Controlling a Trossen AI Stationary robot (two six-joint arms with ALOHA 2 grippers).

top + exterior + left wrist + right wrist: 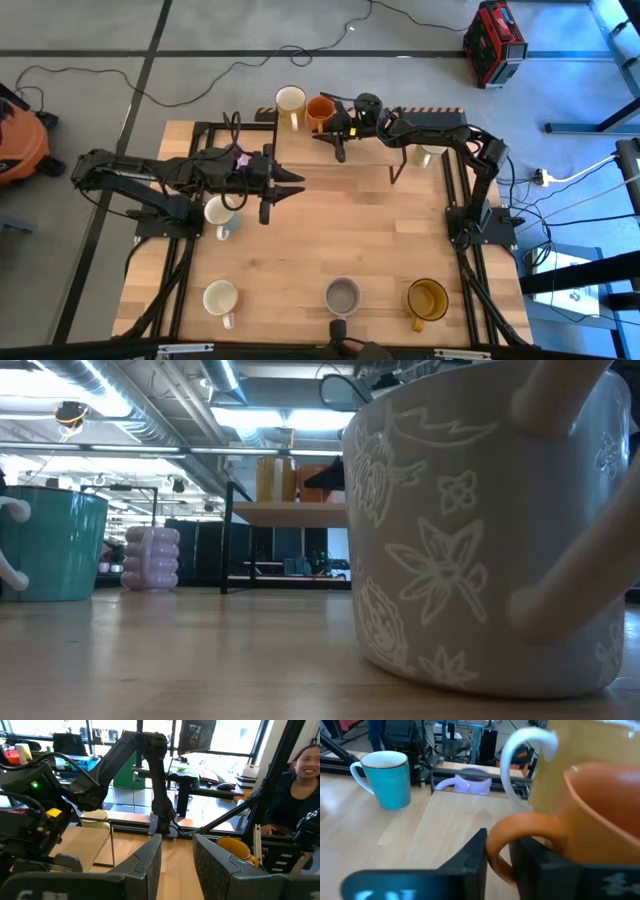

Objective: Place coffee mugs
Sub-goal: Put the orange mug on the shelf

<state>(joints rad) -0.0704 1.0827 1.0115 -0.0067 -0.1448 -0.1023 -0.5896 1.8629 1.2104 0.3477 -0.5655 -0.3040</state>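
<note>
right wrist view has the right gripper [500, 857] parted a bit around the orange mug [580, 815] handle on the back shelf [400, 112], beside the cream mug [290, 100]. i'd loosen fully, then back straight out. left gripper [290, 187] hangs half-open, empty, mid-tabletop.

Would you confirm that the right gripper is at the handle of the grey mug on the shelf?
Not quite: the right gripper is at the handle of the orange mug, not a grey one, as the right wrist view shows. The grey mug stands at the table's near edge in the high view.
</note>
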